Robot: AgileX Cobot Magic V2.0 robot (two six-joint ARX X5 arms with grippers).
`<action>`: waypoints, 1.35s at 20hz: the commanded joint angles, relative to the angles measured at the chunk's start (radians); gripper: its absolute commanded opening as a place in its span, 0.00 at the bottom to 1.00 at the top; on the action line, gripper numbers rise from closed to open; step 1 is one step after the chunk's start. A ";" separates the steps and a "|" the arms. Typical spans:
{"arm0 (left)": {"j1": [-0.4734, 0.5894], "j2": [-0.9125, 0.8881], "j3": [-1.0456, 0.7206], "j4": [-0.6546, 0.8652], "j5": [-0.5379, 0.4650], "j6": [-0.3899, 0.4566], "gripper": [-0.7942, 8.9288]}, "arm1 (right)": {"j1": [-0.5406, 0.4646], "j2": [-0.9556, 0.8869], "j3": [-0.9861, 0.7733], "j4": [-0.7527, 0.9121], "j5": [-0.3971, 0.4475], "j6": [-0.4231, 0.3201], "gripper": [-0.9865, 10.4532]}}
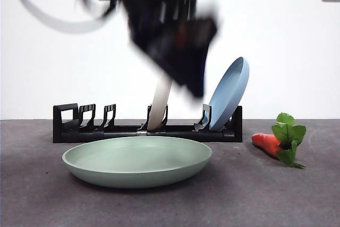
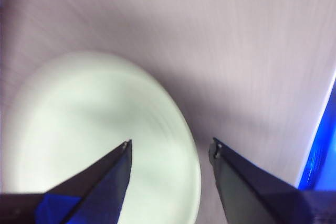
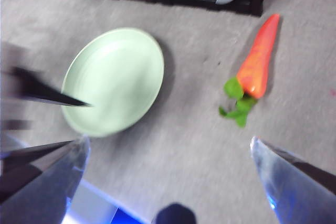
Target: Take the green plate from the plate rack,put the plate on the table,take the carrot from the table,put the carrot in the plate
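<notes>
On the table (image 1: 42,200): green plate (image 1: 137,160), set flat; left gripper (image 2: 170,148) spread, empty, above; right gripper (image 3: 168,145) agape; carrot (image 3: 257,61) next, ungrasped.

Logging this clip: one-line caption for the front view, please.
Green plate lies flat on the table before the plate rack; carrot beside it; blurred left gripper open above.

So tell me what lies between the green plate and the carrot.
Only bare table; the right wrist view shows nothing between the green plate and the carrot.
</notes>
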 commanded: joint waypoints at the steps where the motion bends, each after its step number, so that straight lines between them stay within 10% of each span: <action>1: -0.004 -0.090 0.081 -0.039 0.040 -0.123 0.34 | 0.002 0.076 0.002 0.060 0.005 0.026 0.63; 21: -0.004 -0.486 0.243 -0.239 0.061 -0.309 0.34 | 0.160 0.806 0.002 0.567 0.402 0.108 0.54; 27: -0.004 -0.486 0.243 -0.342 0.061 -0.313 0.34 | 0.160 0.812 0.002 0.571 0.416 0.112 0.21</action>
